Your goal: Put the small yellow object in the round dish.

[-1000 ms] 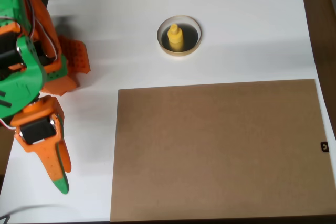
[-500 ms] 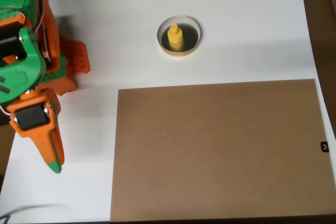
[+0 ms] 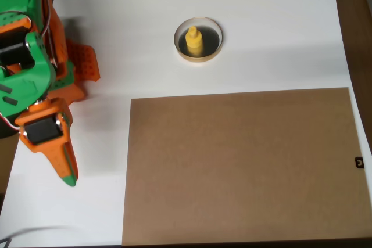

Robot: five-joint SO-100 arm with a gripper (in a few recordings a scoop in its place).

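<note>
My gripper (image 3: 68, 175) sits lower left of overhead view, orange fingers with green tip pointing down-frame, pressed together, clenched on nothing. Rest of my arm (image 3: 29, 56), green and orange, runs up left edge. White table (image 3: 279, 27) under everything. Big brown board (image 3: 244, 166) fills lower right, just beside gripper tip but not touching. Yellow piece (image 3: 194, 40) stands upright, knob up, inside round dish (image 3: 198, 57), upper middle of frame, well apart from my gripper. Dish rests on bare table above board.
</note>
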